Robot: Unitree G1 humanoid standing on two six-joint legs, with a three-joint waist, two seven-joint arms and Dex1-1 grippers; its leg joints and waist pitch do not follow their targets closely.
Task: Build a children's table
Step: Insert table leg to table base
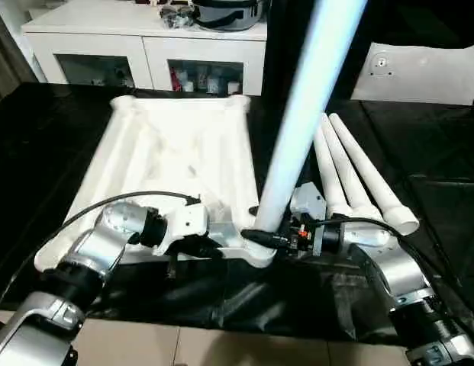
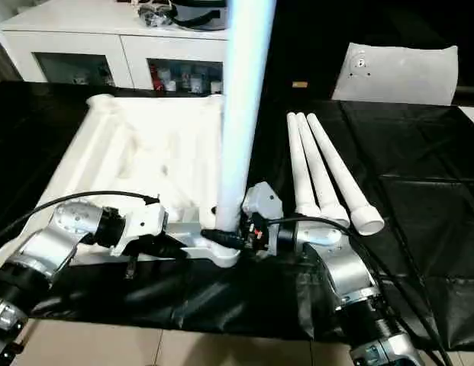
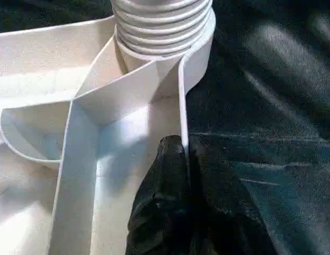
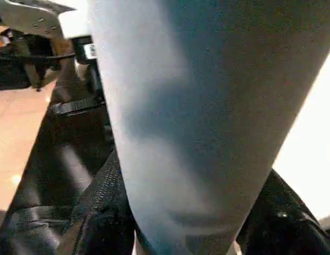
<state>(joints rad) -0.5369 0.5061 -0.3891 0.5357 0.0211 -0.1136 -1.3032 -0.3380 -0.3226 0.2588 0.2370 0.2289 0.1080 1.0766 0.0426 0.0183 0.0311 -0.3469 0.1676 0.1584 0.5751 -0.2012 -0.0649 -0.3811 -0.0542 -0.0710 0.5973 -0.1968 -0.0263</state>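
Left gripper [image 3: 180,175]: jaws together, pinching the thin side wall of the table top [image 1: 183,152] at its near corner. Right gripper [image 1: 278,238]: jaws clamped around the base of a table leg [image 1: 298,114], which stands tilted in the near-right corner socket [image 3: 199,50], its ribbed end seated there. The top lies underside up on the black-covered bench [image 1: 420,152]. Three spare legs [image 2: 320,171] lie side by side just right of it. A white cabinet [image 1: 145,46] stands behind.

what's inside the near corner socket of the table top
The threaded end of an upright leg sits in the socket, the right gripper clamped on it. The socket's inside is covered.
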